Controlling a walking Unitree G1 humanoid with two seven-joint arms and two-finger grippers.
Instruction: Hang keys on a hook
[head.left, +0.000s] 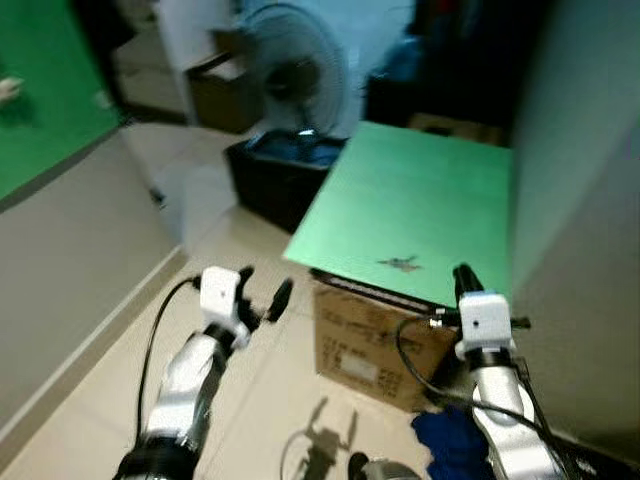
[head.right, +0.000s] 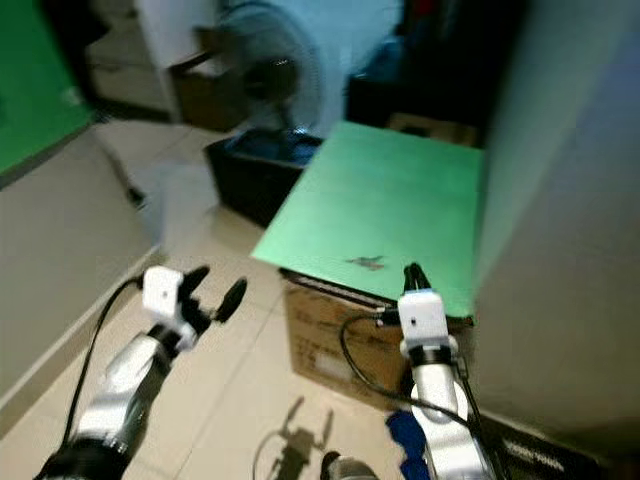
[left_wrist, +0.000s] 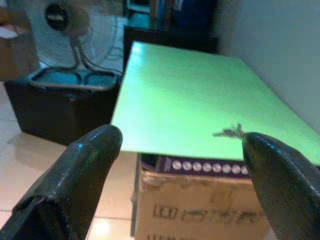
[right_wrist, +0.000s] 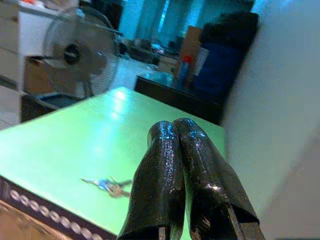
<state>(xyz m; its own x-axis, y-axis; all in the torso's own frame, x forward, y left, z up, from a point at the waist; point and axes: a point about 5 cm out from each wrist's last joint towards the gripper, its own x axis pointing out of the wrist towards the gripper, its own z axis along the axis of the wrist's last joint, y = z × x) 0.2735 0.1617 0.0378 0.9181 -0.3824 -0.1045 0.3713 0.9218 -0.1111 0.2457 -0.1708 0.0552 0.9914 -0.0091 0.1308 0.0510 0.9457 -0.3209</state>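
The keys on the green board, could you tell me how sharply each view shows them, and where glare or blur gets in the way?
Left eye view: the keys are a small soft smudge, the whole picture hazy. Left wrist view: they lie beyond the blurred fingers of the open left gripper. Right wrist view: clearest, beside the shut right gripper, with a pale sheen on the green board.
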